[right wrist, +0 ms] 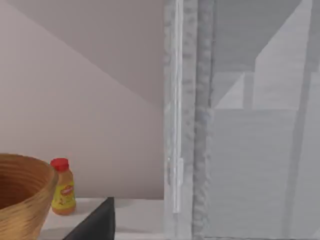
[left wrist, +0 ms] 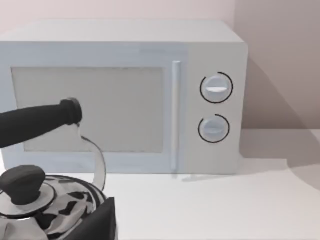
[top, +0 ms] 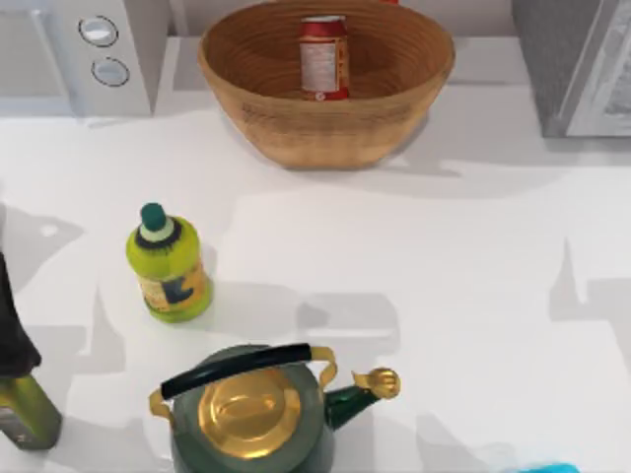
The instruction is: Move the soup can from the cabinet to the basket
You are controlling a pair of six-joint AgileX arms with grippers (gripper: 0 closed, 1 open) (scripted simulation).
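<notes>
Upright inside the wicker basket (top: 258,118) stands the soup can (top: 324,56), seemingly already delivered from the cabinet (right wrist: 240,150) which the right wrist camera faces closely; whether either gripper's fingers are parted, I cannot tell.

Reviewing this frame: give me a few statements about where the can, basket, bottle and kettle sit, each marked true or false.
1. The soup can stands upright inside the basket. True.
2. The yellow-green bottle lies in the basket. False: it stands on the table, toward the top view's left.
3. The green kettle is at the near edge of the table. True.
4. The microwave has three dials. False: two round dials show.
5. The cabinet is at the top view's left. False: it is at the far right.
</notes>
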